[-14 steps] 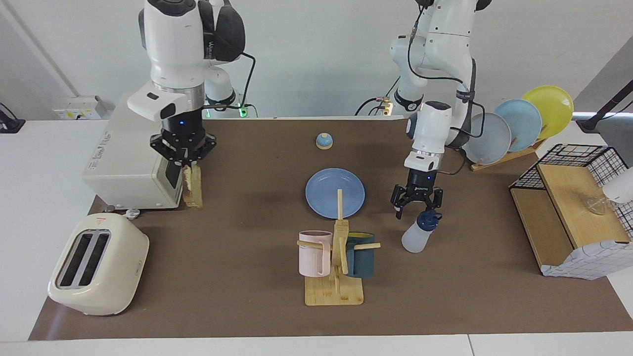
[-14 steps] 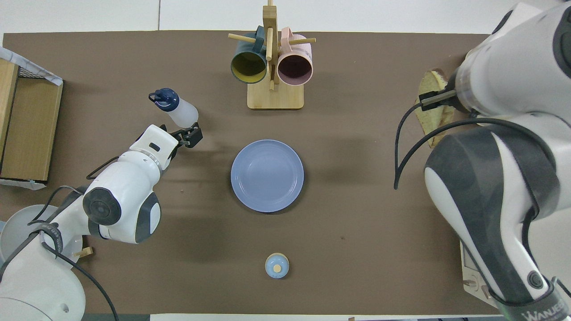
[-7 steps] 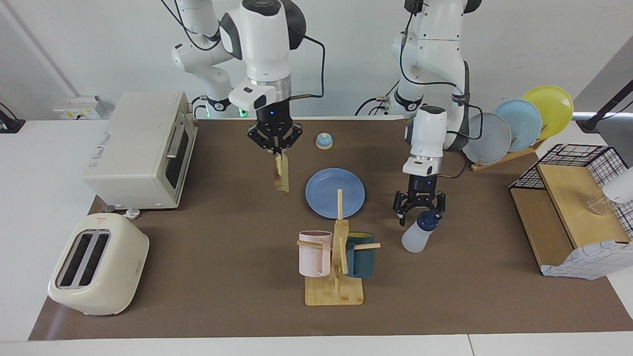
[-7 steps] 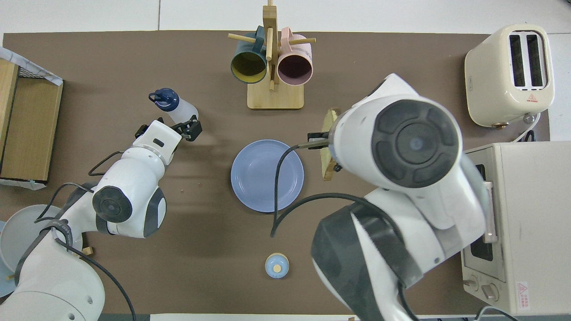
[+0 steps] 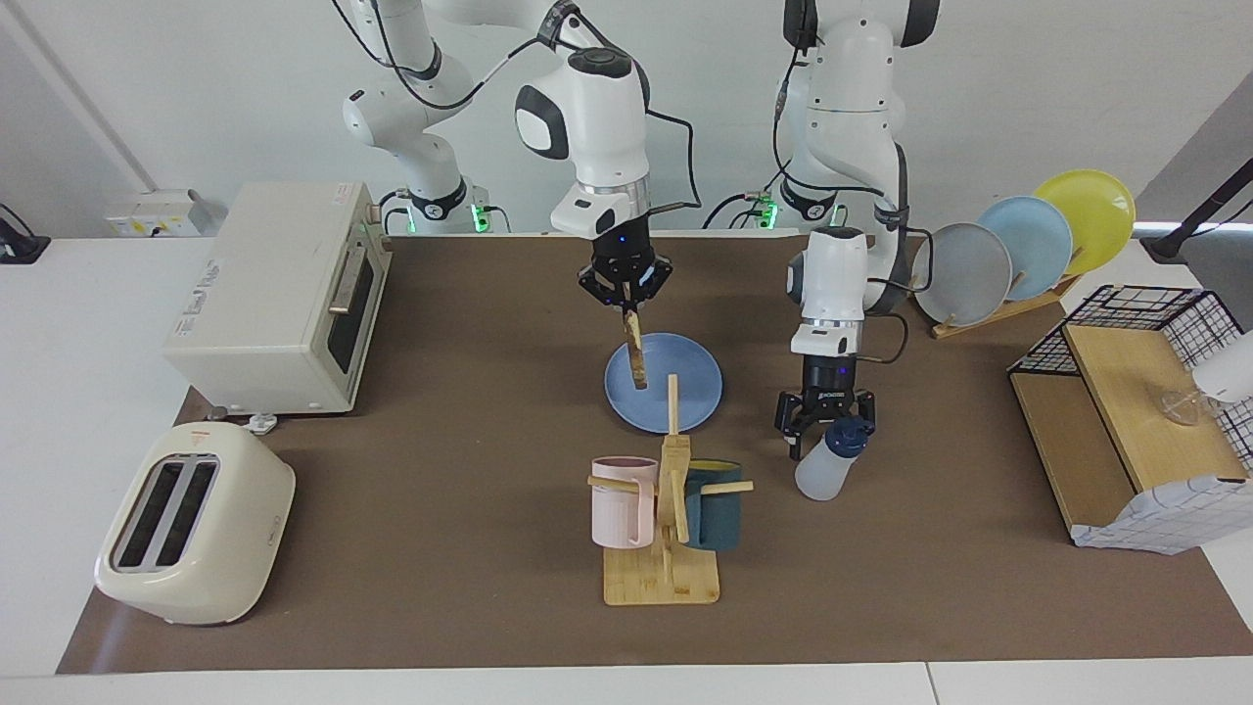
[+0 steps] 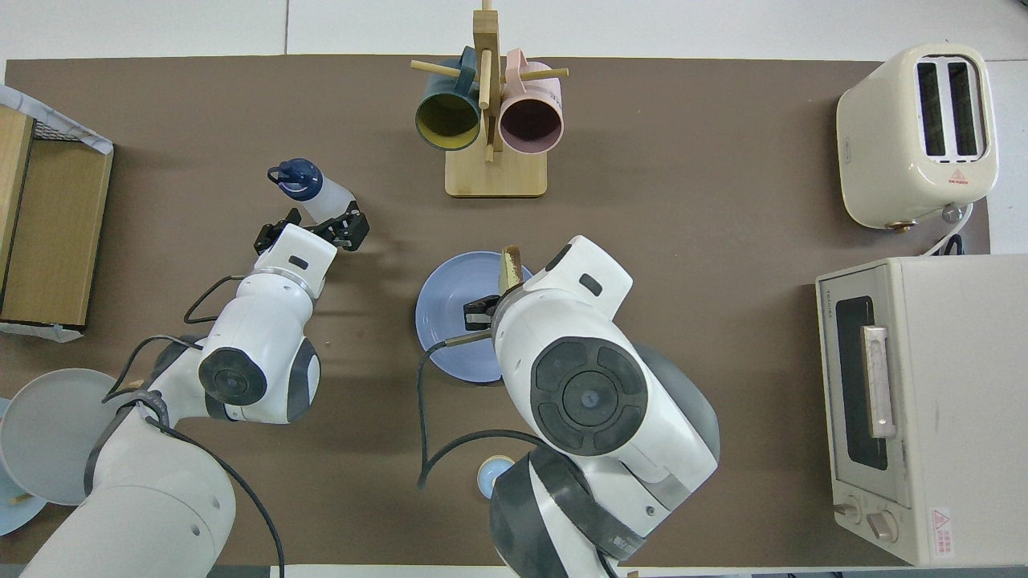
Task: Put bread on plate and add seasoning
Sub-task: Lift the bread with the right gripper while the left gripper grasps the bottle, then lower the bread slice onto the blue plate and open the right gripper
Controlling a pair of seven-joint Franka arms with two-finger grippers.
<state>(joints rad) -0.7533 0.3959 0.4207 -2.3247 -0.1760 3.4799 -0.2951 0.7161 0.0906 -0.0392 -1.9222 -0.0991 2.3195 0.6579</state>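
The bread (image 5: 636,357) hangs on edge from my right gripper (image 5: 624,297), which is shut on its top. The slice is over the part of the blue plate (image 5: 685,392) toward the right arm's end. In the overhead view the right arm covers much of the plate (image 6: 446,321), and only a tip of the bread (image 6: 509,269) shows. The seasoning bottle (image 5: 827,468) with its navy cap stands upright beside the plate, toward the left arm's end. My left gripper (image 5: 825,431) is open, its fingers low around the bottle's body and not closed on it.
A wooden mug rack (image 5: 666,548) with a pink and a teal mug stands farther from the robots than the plate. A toaster oven (image 5: 274,294) and toaster (image 5: 196,519) sit at the right arm's end. A small bell (image 6: 494,474), plate rack (image 5: 1018,255) and wire shelf (image 5: 1126,411) are also here.
My right arm has carried the bread from in front of the toaster oven across to over the plate. My left gripper has come down slightly toward the bottle and stayed open.
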